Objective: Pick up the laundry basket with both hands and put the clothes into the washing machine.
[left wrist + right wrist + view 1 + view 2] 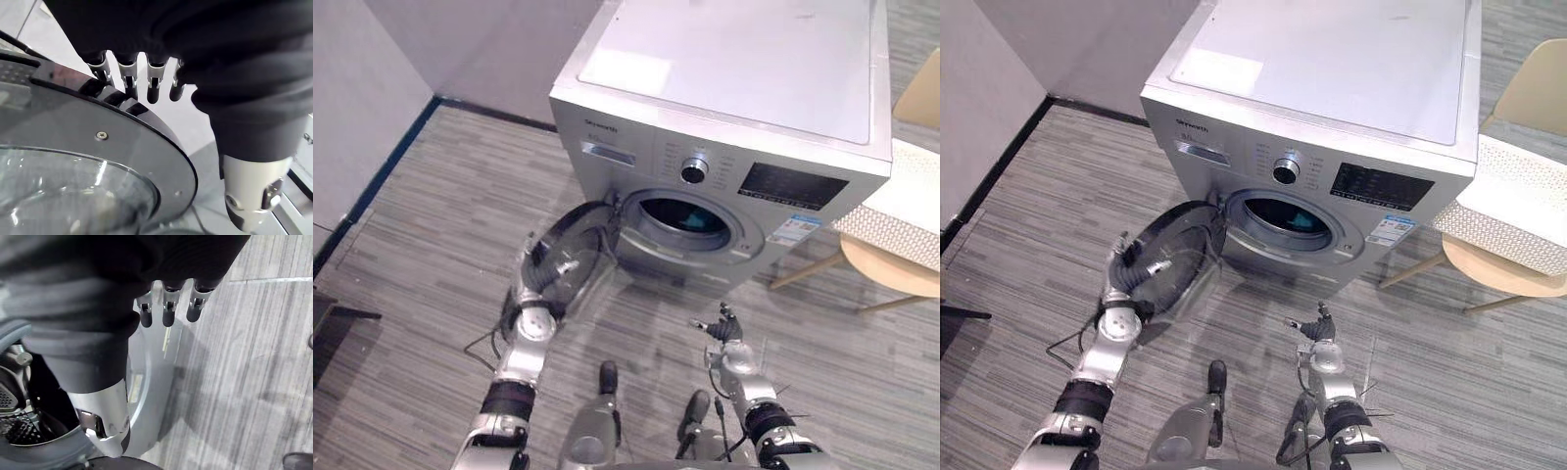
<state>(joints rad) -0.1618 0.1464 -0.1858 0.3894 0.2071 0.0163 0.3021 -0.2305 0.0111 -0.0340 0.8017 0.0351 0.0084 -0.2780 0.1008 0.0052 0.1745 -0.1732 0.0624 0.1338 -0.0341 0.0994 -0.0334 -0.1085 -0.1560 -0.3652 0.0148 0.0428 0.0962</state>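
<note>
The silver front-loading washing machine (724,88) stands ahead with its round glass door (563,259) swung open to the left. Inside the drum opening (690,217) a bit of teal cloth (1301,221) shows. My left hand (534,323) is at the door's lower edge; in the left wrist view its straight fingers (152,83) are just beyond the door's dark rim (146,127). Low in front of the machine, my right hand (724,338) hangs open and holds nothing, its fingers (168,311) relaxed above the floor. A white perforated laundry basket (901,211) sits at the right.
The basket rests on a light wooden chair (891,269) right of the machine. A grey wall with a dark skirting (372,186) runs along the left. Striped grey floor (431,245) lies open in front of the machine.
</note>
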